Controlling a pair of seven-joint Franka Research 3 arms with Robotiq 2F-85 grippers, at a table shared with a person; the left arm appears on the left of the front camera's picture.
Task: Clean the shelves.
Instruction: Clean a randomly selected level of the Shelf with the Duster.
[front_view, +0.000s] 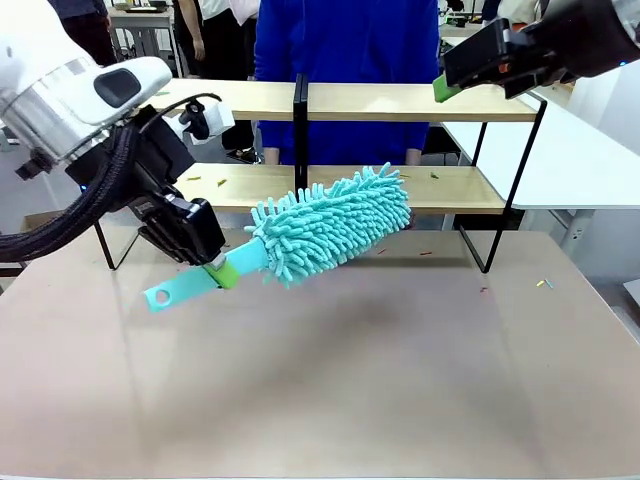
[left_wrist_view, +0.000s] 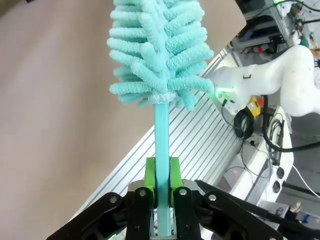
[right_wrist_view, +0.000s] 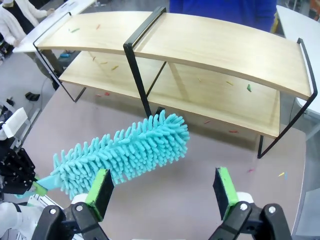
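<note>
The shelves (front_view: 400, 101) are two light-wood boards in a thin black frame with a central black post, standing at the table's far side; they also show in the right wrist view (right_wrist_view: 210, 47). Small coloured scraps lie on both boards. My left gripper (front_view: 218, 270) is shut on the handle of a teal fluffy duster (front_view: 335, 223), whose head hangs above the table just in front of the lower shelf. The left wrist view shows the green pads (left_wrist_view: 150, 175) clamping the duster (left_wrist_view: 160, 55) handle. My right gripper (right_wrist_view: 162, 192) is open, high above the table's right side (front_view: 445, 80).
A person in a blue top (front_view: 340, 40) stands behind the shelves. A few coloured scraps (front_view: 483, 290) lie on the brown table near the frame's right leg. A white table (front_view: 560, 140) stands at the right.
</note>
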